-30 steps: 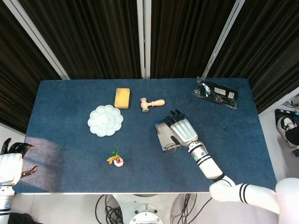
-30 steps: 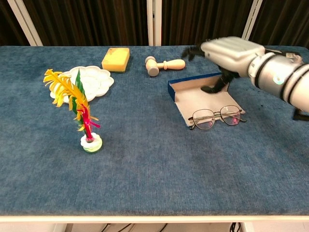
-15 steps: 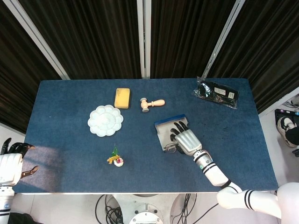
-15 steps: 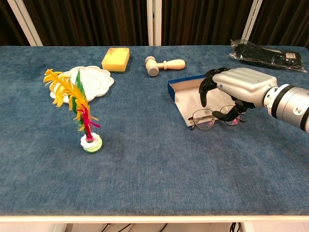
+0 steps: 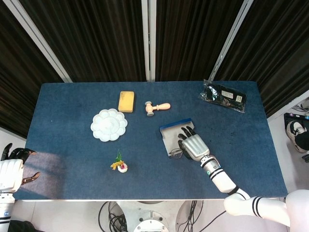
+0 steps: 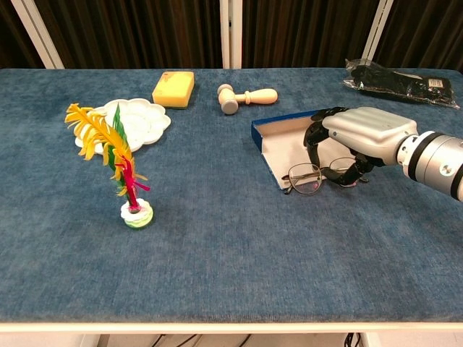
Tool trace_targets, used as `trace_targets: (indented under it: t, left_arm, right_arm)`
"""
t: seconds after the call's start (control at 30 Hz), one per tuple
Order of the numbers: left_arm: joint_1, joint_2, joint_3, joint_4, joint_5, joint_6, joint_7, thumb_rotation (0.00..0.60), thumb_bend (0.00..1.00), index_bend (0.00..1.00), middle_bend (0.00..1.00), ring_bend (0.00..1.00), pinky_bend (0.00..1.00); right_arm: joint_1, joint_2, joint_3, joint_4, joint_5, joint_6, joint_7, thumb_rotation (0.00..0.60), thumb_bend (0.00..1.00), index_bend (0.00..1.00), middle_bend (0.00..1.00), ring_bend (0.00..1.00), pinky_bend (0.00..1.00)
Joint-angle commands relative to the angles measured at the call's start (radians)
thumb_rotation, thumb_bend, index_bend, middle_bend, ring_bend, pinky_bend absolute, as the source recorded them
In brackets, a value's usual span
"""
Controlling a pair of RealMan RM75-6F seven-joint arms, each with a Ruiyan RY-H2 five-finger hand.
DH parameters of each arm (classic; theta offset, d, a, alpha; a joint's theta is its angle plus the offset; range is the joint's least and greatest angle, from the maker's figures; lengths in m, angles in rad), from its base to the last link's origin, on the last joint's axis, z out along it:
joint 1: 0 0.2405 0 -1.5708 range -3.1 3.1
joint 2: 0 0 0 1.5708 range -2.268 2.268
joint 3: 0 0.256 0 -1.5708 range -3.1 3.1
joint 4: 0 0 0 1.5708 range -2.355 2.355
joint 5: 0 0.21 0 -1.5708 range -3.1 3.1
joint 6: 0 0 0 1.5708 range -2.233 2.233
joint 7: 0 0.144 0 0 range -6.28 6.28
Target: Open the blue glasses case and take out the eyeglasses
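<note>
The blue glasses case (image 6: 278, 141) lies open and flat right of the table's middle, its pale inside facing up; the head view also shows the case (image 5: 170, 133). The thin-rimmed eyeglasses (image 6: 305, 179) lie across its near edge, partly on the cloth. My right hand (image 6: 358, 130) is down over their right half, fingers curled onto the bridge and thumb under the right lens, pinching the frame. The left lens of the eyeglasses (image 5: 175, 153) pokes out beside the right hand (image 5: 194, 145). My left hand (image 5: 12, 169) hangs off the table's near left corner, holding nothing.
A wooden mallet (image 6: 246, 95) and a yellow sponge (image 6: 173, 88) lie behind the case. A white palette (image 6: 130, 119) and a feathered shuttlecock (image 6: 119, 166) stand to the left. A black packet (image 6: 398, 83) sits at the far right corner.
My right hand came back from the far part of the case to the eyeglasses, dropped low, and its fingers curled down around the frame. The left hand stayed put.
</note>
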Motion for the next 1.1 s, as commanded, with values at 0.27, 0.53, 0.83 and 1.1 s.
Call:
trace_targets:
  t: [0.27,0.53,0.83,1.1]
  left_arm:
    - [0.000,0.000,0.000,-0.002,-0.001,-0.001,-0.001,0.600,0.06,0.34,0.29,0.20,0.06]
    - [0.002,0.004,-0.001,-0.007,0.000,0.006,0.000,0.600,0.06,0.34,0.29,0.20,0.06]
    - [0.004,0.004,-0.001,-0.007,0.002,0.009,-0.002,0.600,0.06,0.34,0.29,0.20,0.06]
    - [0.003,-0.001,-0.001,0.001,0.003,0.007,-0.007,0.600,0.07,0.34,0.29,0.20,0.06]
  right_arm:
    - [0.015,0.056,-0.015,-0.106,-0.087,0.011,-0.003,0.600,0.48,0.66,0.28,0.00,0.00]
    - [0.071,0.076,-0.044,-0.214,-0.181,-0.050,-0.026,0.600,0.48,0.66,0.28,0.00,0.00]
    - [0.101,0.053,-0.068,-0.243,-0.189,-0.097,-0.105,0.600,0.29,0.13,0.15,0.00,0.00]
    - [0.022,0.130,-0.062,-0.269,-0.181,0.037,-0.070,0.600,0.25,0.00,0.10,0.00,0.00]
